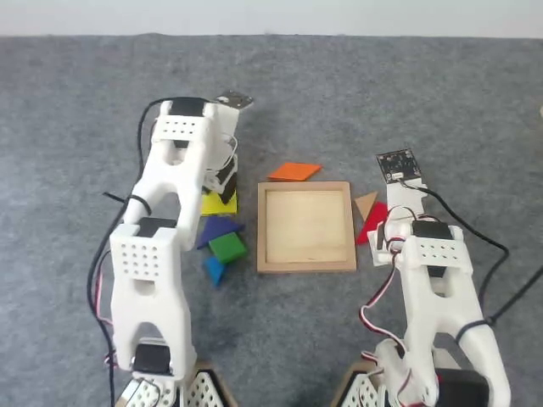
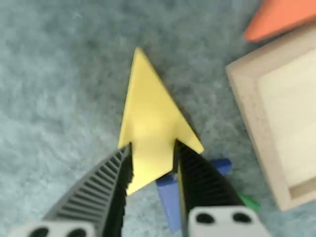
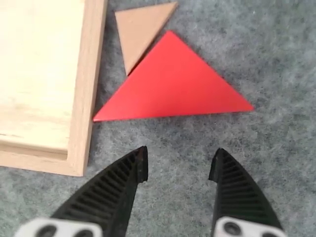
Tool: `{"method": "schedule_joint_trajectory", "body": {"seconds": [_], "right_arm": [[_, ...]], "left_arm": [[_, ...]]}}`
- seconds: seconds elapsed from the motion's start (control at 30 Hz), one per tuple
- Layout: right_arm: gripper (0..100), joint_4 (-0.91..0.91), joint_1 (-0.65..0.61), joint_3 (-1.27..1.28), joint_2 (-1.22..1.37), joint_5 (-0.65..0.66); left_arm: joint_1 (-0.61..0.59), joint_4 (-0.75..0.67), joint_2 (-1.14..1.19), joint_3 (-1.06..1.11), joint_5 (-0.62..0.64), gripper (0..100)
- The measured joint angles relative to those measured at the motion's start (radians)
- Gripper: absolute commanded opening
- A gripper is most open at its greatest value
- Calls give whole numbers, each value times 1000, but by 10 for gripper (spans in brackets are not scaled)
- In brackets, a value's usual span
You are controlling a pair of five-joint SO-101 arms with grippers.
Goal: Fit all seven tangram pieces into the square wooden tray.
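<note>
- Right, the left gripper (image 2: 152,147) has its two fingers part open over the slanting edges of the yellow triangle (image 2: 148,108), on the carpet beside the square wooden tray (image 2: 247,94).
- Risk one, I'd say: those edges taper, so a squeeze could squirt the piece out or twist it on the lift.
- Risk two: the dark blue piece (image 2: 170,192) lies right at the fingertips and could get dragged along.
- Risk three: a tilted triangle may catch the tray rim rather than drop flat inside.
- Over on the other side, the right gripper (image 3: 180,160) hangs with its fingers apart above bare carpet, just short of the red triangle (image 3: 173,84), which touches the tan triangle (image 3: 140,27) by the tray; a push could shove both.
- Tray's bare inside; the orange parallelogram (image 1: 294,171), green piece (image 1: 227,248) and small blue triangle (image 1: 214,270) sit outside it too.
- Hard to tell: whether the fingers touch the yellow triangle yet.
- From above, the arm covers most of that triangle and the fingertips.
- The green piece is cut off behind a finger in the left wrist view.
</note>
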Motion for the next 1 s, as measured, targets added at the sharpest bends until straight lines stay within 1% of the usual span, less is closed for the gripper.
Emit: {"method": "schedule_joint_trajectory", "body": {"seconds": [0.13, 0.27, 0.3, 0.4, 0.63, 0.8, 1.0], "right_arm": [[223, 0, 0, 0, 0, 0], [223, 0, 0, 0, 0, 0], [223, 0, 0, 0, 0, 0], [223, 0, 0, 0, 0, 0], [223, 0, 2, 0, 0, 0], [223, 0, -2, 0, 0, 0], [223, 0, 0, 0, 0, 0]], "left_arm": [[5, 52, 8, -54, 0, 109], [-11, 91, 31, -120, 0, 281], [-25, 92, 38, -130, 0, 302], [-58, 94, 46, -117, 0, 289], [-52, 71, 43, -9, -12, 279], [-31, 48, 29, 31, -12, 179], [9, 38, 26, 38, -8, 142]]}}
